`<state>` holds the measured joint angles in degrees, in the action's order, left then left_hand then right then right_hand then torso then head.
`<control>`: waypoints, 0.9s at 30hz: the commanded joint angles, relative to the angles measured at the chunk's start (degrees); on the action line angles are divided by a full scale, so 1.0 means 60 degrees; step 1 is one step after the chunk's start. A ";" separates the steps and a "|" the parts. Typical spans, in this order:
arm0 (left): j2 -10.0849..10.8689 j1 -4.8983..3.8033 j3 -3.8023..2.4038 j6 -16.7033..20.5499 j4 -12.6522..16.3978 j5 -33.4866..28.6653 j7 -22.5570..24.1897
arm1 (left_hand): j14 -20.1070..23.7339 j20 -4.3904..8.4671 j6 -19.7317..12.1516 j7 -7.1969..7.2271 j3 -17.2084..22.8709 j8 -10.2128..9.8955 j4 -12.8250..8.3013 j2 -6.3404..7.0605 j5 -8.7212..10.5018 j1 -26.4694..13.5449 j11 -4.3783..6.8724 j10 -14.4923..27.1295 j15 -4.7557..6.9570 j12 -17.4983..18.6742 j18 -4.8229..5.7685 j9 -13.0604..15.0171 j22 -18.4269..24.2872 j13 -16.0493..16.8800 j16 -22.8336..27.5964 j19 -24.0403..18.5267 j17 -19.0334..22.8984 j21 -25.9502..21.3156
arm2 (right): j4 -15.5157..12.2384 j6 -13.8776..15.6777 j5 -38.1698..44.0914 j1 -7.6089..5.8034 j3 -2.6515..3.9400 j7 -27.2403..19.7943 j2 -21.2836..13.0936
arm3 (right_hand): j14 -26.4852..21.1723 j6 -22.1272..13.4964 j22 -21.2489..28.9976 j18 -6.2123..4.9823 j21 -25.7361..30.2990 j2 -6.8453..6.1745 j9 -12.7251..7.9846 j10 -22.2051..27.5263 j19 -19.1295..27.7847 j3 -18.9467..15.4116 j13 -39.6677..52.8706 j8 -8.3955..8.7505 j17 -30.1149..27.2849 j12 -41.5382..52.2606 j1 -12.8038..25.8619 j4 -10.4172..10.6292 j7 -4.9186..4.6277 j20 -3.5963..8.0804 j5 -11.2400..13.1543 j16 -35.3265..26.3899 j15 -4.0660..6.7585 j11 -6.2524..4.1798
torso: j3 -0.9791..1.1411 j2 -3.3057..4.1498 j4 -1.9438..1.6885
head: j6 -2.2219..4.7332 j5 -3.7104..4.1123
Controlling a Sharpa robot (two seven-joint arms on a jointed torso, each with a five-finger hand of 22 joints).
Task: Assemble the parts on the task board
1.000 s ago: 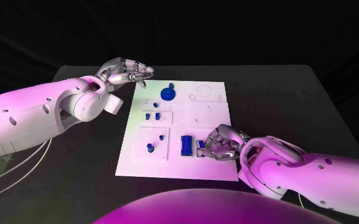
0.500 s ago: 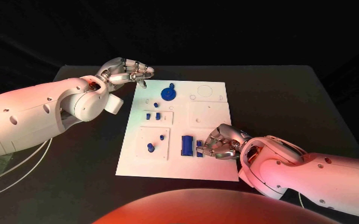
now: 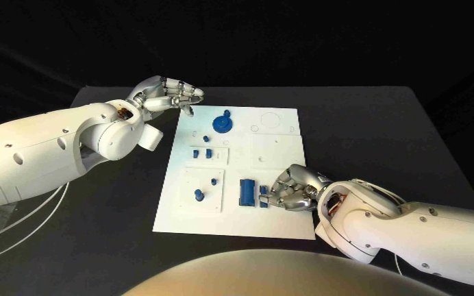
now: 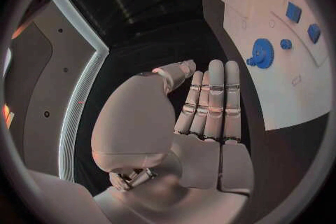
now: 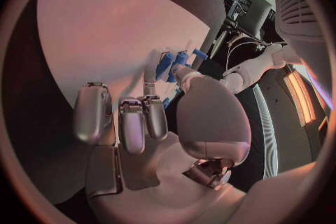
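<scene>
Small blue plastic block (image 3: 265,196), rigid and likely light, sits at the white task board's (image 3: 277,152) near edge beside a taller blue rectangular part (image 3: 246,192); your right hand (image 3: 292,190) curls fingers onto it. Pinch its flat sides. Your left hand (image 3: 166,94) hovers off-board, fingers pressed together, empty.

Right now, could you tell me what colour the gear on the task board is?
Blue gear; left wrist view shows it best.

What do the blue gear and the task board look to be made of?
The blue gear looks like moulded or printed plastic: uniform saturated blue, matte, no metallic glint. The task board looks like a rigid white plate, matte, with shallow raised panels; plastic or painted sheet, I cannot tell which.
</scene>
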<state>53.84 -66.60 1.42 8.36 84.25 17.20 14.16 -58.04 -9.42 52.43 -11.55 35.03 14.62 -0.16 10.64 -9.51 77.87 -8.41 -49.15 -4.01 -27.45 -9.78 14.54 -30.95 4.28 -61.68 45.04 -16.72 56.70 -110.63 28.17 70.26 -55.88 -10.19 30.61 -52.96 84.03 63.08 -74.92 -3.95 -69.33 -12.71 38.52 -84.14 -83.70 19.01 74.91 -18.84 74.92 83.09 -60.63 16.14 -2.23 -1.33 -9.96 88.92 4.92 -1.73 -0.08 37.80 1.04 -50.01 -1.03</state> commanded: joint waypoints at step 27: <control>-0.0032 -0.0007 -0.0006 -0.0050 -0.0002 0.0026 0.0017 | 0.0045 -0.0030 -0.0040 0.0000 0.0016 0.0059 -0.0056 0.0019 -0.0025 -0.0087 0.0007 0.0056 0.0007 -0.0065 -0.0123 0.0015 -0.0011 0.0012 -0.0052 -0.0068 -0.0013 0.0044 | 0.0425 -0.0558 -0.0103 -0.0017 0.0004 -0.0472 0.0026 | 0.0910 0.0154 -0.1715 0.0060 -0.0025 0.0169 -0.0019 -0.0693 -0.0136 -0.0303 0.1893 0.0087 0.2070 0.0035 -0.0753 0.0034 0.0017 0.0035 -0.0028 0.0031 0.0058 -0.0047 | 0.0002 0.0002 0.0000 | 0.0002 -0.0019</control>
<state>53.77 -66.60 1.43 8.36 84.16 17.26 14.04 -58.04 -9.42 52.43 -11.55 35.03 14.62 -0.16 10.64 -9.51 77.87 -8.40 -49.15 -4.00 -27.45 -9.77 14.57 -30.95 4.28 -61.68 45.04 -16.72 56.70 -108.60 25.80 69.64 -56.06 -10.06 27.91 -52.82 84.03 63.67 -74.90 -3.95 -69.33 -12.20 38.44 -84.14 -83.70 17.46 74.91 -18.62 74.91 83.08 -64.72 16.29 -2.05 -1.33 -9.83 88.92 4.92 -1.73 -0.08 37.83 0.99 -50.01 -1.13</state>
